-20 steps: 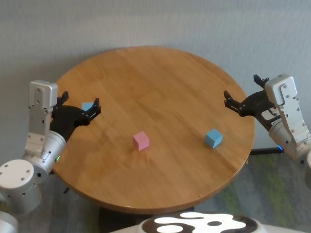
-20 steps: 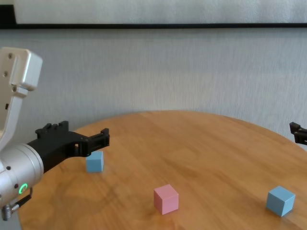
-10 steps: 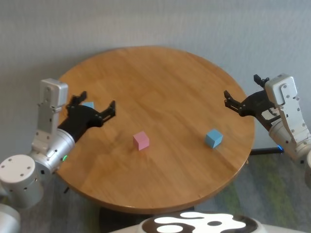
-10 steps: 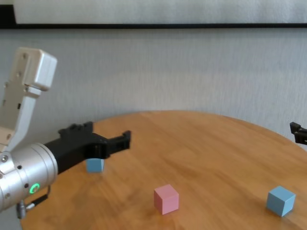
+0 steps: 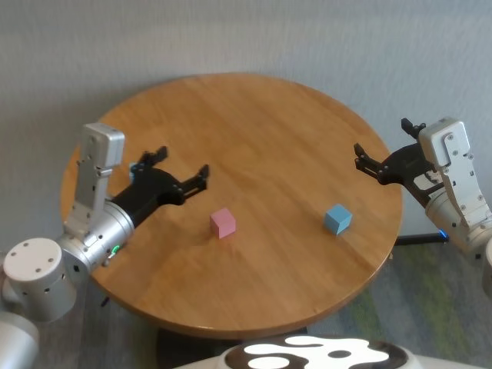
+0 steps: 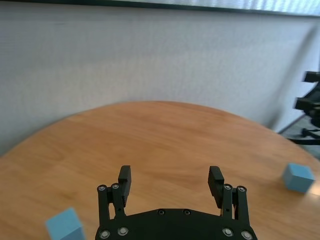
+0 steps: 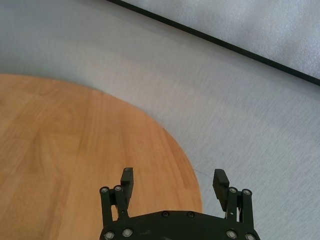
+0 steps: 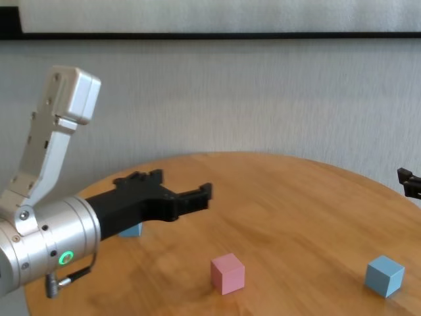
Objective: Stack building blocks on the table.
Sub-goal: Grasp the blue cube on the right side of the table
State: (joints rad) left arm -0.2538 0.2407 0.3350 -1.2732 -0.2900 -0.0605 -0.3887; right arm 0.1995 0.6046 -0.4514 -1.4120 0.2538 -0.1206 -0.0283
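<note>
On the round wooden table (image 5: 254, 123) a pale pink block (image 5: 223, 223) sits near the middle, with a light blue block (image 5: 337, 219) to its right. A second light blue block (image 8: 131, 230) lies at the table's left, half hidden under my left gripper in the chest view. My left gripper (image 5: 183, 161) hovers open and empty above the table, left of the pink block and past the left blue block (image 6: 65, 225). Off the table's right edge, my right gripper (image 5: 381, 137) hangs open and empty.
A grey wall stands behind the table. The robot's white and black base (image 5: 315, 355) shows below the table's near edge. Bare wood stretches across the far half of the table (image 7: 65, 135).
My left arm has swung rightward and inward over the table, from above the left blue block toward the pink block. The right arm and all the blocks have stayed put.
</note>
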